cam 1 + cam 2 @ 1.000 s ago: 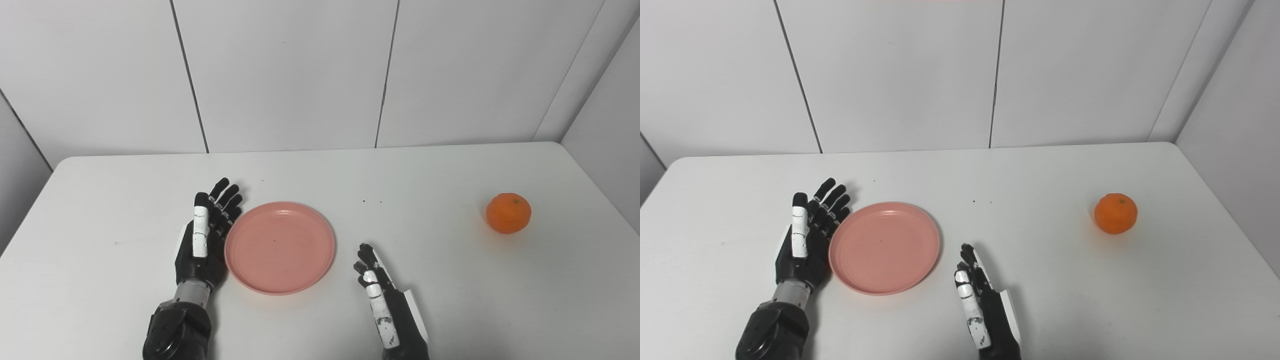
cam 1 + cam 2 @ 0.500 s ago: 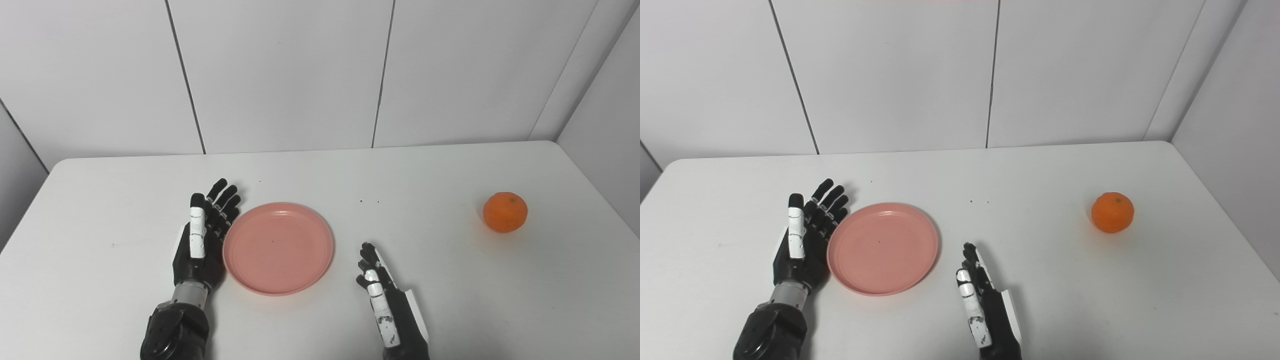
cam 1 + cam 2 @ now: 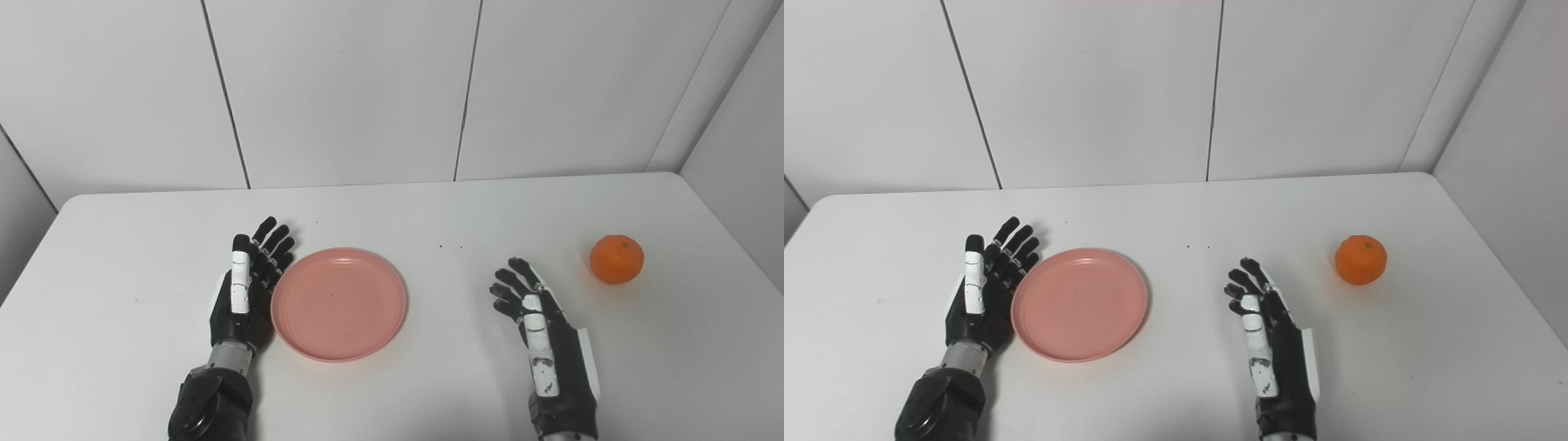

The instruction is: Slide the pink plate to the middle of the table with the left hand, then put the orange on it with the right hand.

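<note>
Right hand (image 3: 545,331): nearest to me, at about 5 o'clock on the table. I have it empty, fingers spread and lightly curled, pointing toward 11 o'clock, with the fruit off to its right. I read its move to the right as a set-up for the reach.

Left hand (image 3: 245,291): at about 8 o'clock, fingers straight and apart, holding nothing. Its inner edge lies along the plate's left rim, touching or just beside it; I cannot tell which. A flat hand at the rim suits pushing, not lifting.

Pink plate (image 3: 339,303): flat on the table, empty, a little left of centre, between my two hands. I see no slide under way; it sits close to the middle.

Orange (image 3: 616,259): alone at about 3 o'clock near the right edge, well apart from the plate and clear of the right hand's fingertips. It is round, so I expect it to roll if nudged from the side; a grasp from above seems safer.

White table (image 3: 429,202): bare at the far side, with two tiny dark specks past the plate.

Wall: plain white panels behind the table at 12 o'clock.
</note>
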